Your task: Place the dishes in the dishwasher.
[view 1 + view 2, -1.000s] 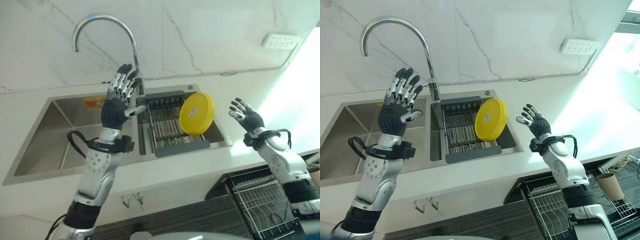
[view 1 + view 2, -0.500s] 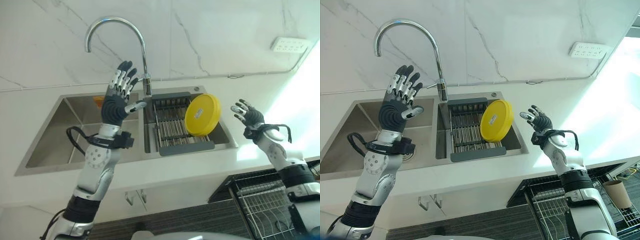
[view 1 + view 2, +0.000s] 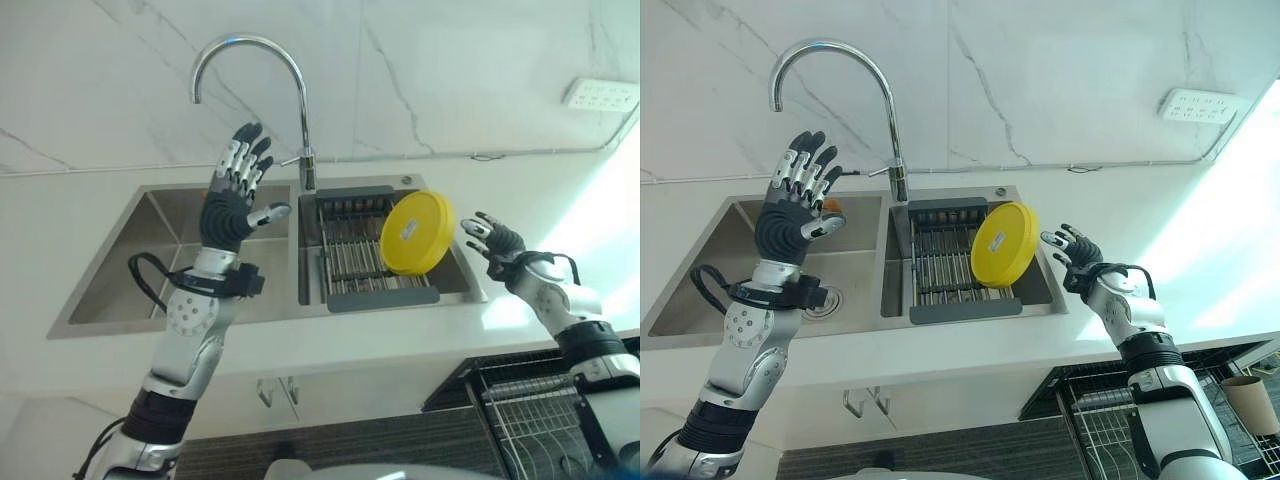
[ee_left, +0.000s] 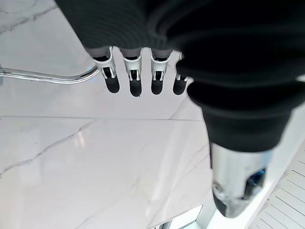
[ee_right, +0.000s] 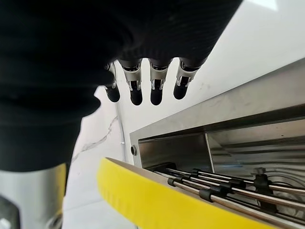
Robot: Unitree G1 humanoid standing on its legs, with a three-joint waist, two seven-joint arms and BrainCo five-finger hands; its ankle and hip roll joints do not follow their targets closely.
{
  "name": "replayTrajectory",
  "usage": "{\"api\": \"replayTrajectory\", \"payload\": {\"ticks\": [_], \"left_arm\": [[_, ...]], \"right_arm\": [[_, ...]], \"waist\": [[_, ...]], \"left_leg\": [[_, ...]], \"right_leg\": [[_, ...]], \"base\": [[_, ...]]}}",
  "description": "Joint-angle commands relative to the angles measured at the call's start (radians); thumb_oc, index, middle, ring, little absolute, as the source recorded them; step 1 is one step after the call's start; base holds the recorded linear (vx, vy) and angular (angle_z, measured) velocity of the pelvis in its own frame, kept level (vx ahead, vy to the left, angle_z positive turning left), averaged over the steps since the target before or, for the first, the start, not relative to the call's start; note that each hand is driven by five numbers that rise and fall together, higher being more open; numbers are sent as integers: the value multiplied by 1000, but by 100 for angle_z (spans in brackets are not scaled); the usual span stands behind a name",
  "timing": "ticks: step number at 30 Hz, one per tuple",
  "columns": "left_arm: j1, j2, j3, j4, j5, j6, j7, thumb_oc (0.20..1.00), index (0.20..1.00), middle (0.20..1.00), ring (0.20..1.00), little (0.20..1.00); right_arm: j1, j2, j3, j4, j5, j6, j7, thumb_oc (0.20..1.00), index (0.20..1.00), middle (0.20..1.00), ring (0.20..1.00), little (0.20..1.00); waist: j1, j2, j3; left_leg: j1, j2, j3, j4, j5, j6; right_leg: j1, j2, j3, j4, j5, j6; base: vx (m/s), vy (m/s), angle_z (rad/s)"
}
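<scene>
As seen from the head, left eye: a yellow plate [image 3: 417, 232] leans on edge in the drying rack [image 3: 362, 256] in the sink's [image 3: 140, 270] right basin.
Left hand [image 3: 231, 200]: raised before the faucet [image 3: 262, 80], fingers straight and spread, empty.
Right hand [image 3: 494, 240]: just beside the plate, apart from it, fingers spread, empty.
Right eye: dishwasher rack [image 3: 1102, 428] below the counter [image 3: 940, 350], beside the right arm.
Left wrist: straight fingers [image 4: 135, 76] before a marble wall [image 4: 95, 157].
Right wrist: straight fingers [image 5: 157, 81] above the plate's rim [image 5: 157, 202], no contact.
</scene>
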Motion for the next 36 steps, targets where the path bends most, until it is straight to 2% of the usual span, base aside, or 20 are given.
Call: {"api": "replayTrajectory", "payload": {"ticks": [1, 25, 35, 36], "left_arm": [[-86, 30, -14, 10, 23, -56, 5, 1000, 1000, 1000, 1000, 1000], [-86, 41, -23, 8, 10, -44, 16, 1000, 1000, 1000, 1000, 1000], [-93, 44, -30, 9, 2, -30, 17, 1000, 1000, 1000, 1000, 1000], [-96, 45, -32, 10, 1, -25, 17, 1000, 1000, 1000, 1000, 1000]], "right_arm": [[-136, -43, 29, -3, 8, -24, 19, 1000, 1000, 1000, 1000, 1000], [-219, -29, 88, 83, 8, 15, 33, 1000, 1000, 1000, 1000, 1000], [-246, -34, 118, 148, -36, 51, 63, 1000, 1000, 1000, 1000, 1000], [-252, -34, 130, 160, -68, 69, 79, 730, 730, 730, 730, 730]], "waist": [[27, -7, 2], [63, -8, 15], [73, -10, 21], [74, -10, 21]], "left_leg": [[48, -12, 49, -1, -74, -2], [48, -23, 33, -1, -70, -4], [51, -29, 28, -1, -70, -3], [51, -30, 28, -1, -71, -3]], "right_leg": [[65, -6, -44, 6, -91, -15], [85, -6, -72, 6, -93, -17], [91, -5, -78, 6, -94, -19], [92, -6, -78, 6, -93, -18]], "base": [[33, 11, 2], [6, 1, 5], [2, 0, 1], [0, 0, 0]]}}
